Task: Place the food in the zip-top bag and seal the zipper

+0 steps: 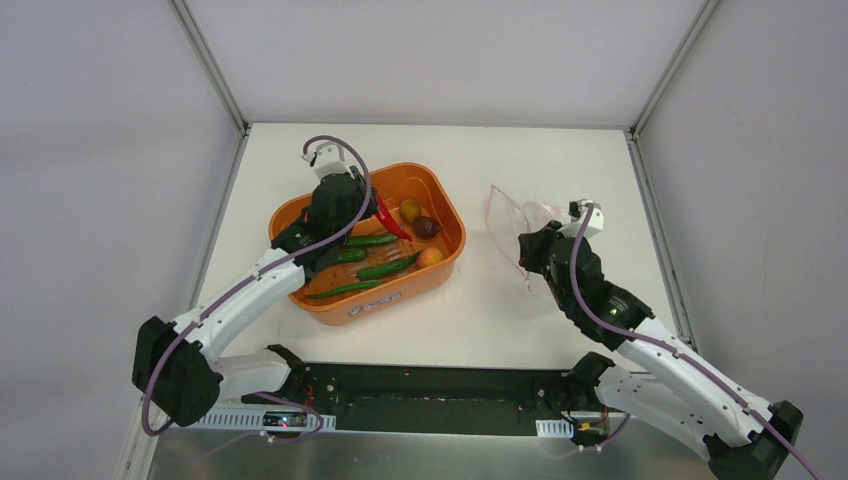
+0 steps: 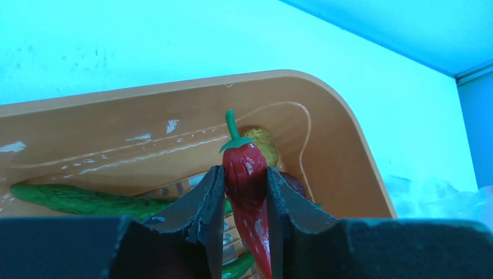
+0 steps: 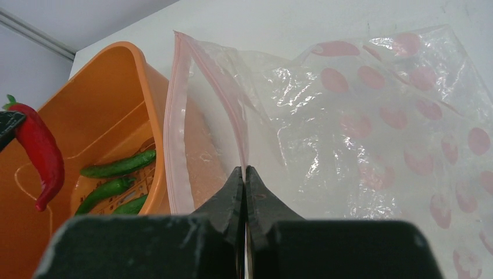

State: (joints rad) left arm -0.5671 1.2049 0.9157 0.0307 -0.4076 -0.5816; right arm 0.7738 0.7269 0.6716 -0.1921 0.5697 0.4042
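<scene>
My left gripper (image 2: 245, 181) is shut on the red chili (image 2: 247, 186) and holds it over the orange tub (image 1: 448, 262), stem up; the chili also shows in the top view (image 1: 390, 217) and the right wrist view (image 3: 42, 154). Several green chili peppers (image 1: 385, 268) and small round pieces (image 1: 426, 227) lie in the tub. My right gripper (image 3: 245, 173) is shut on the upper edge of the zip-top bag (image 3: 372, 128), holding its mouth open toward the tub. The pink zipper (image 3: 174, 122) runs along the mouth edge. The bag lies right of the tub (image 1: 512, 215).
The orange tub stands left of centre on the white table (image 1: 500, 320). White walls enclose the table at the back and sides. The arm bases sit at the near edge.
</scene>
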